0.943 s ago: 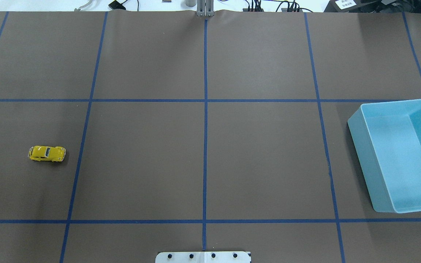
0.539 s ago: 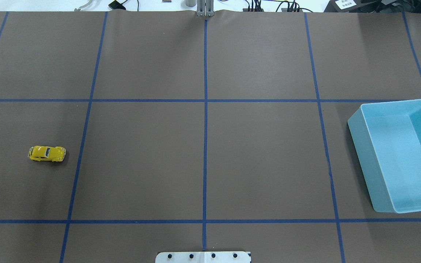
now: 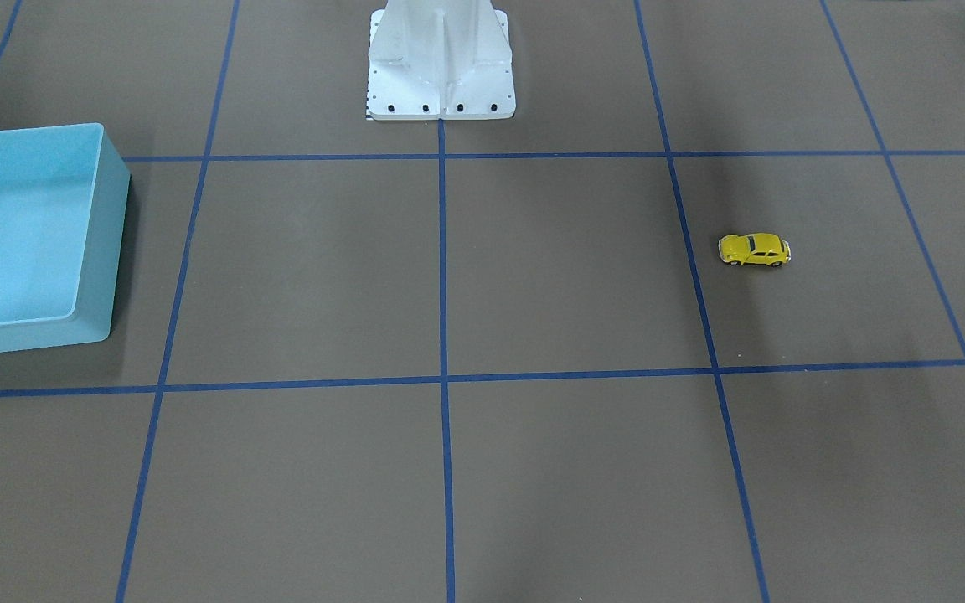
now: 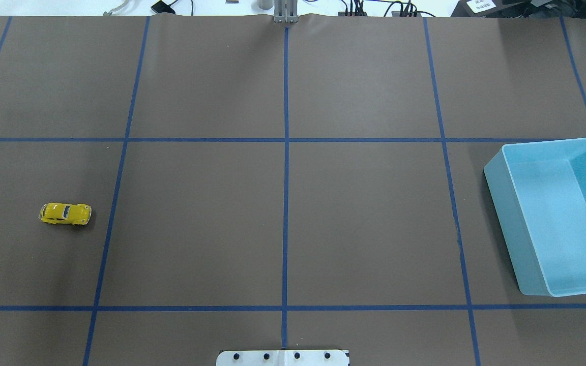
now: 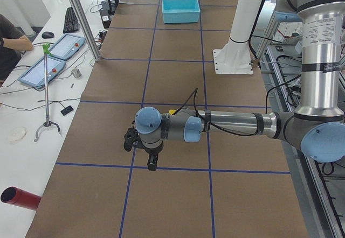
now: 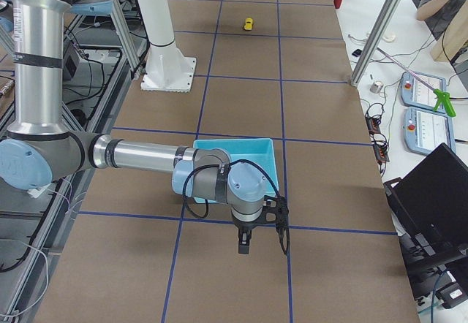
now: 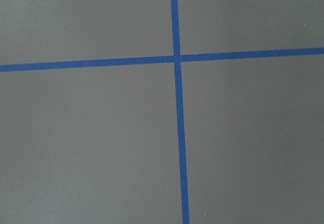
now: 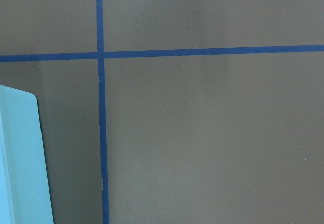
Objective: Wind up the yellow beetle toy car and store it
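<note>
The yellow beetle toy car (image 4: 65,214) stands on its wheels on the brown mat at the left side; it also shows in the front view (image 3: 754,249) and far off in the right side view (image 6: 248,24). The light blue bin (image 4: 499,213) stands empty at the right edge. My left gripper (image 5: 152,162) hangs above the mat near the car, seen only in the left side view, and I cannot tell if it is open. My right gripper (image 6: 245,248) hangs beside the bin (image 6: 256,147), seen only in the right side view, and I cannot tell its state either.
Blue tape lines (image 4: 286,178) divide the mat into squares. The white robot base (image 3: 441,67) stands at the table's robot side. Operators, tablets and a metal post (image 5: 81,20) are at the far table side. A bin corner (image 8: 20,168) shows in the right wrist view.
</note>
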Robot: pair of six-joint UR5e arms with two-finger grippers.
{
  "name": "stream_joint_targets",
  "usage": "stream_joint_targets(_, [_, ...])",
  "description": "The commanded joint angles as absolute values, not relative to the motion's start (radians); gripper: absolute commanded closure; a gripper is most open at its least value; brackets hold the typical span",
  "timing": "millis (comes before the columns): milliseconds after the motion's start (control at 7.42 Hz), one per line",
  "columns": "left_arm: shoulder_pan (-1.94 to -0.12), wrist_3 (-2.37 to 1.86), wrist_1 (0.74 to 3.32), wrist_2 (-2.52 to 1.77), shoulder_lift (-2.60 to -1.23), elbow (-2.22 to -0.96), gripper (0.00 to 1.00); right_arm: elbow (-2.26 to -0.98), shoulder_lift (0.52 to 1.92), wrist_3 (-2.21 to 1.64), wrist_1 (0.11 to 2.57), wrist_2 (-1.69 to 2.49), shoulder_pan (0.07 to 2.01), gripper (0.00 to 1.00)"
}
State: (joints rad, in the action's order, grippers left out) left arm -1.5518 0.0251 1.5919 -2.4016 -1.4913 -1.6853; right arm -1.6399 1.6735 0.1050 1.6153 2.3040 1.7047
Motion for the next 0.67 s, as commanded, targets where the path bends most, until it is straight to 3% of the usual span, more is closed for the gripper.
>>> stream_joint_targets(0, [-1.551,0.029,1.603,-2.407,-1.489,-1.724,0.01,-1.64,1.674,0.104,1.615,2.304,1.704,0.0])
stream_joint_targets(539, [-1.551,0.031,1.632,-2.442,-1.474,-1.726,0.01,-1.64,1.674,0.106,1.615,2.304,1.704,0.0])
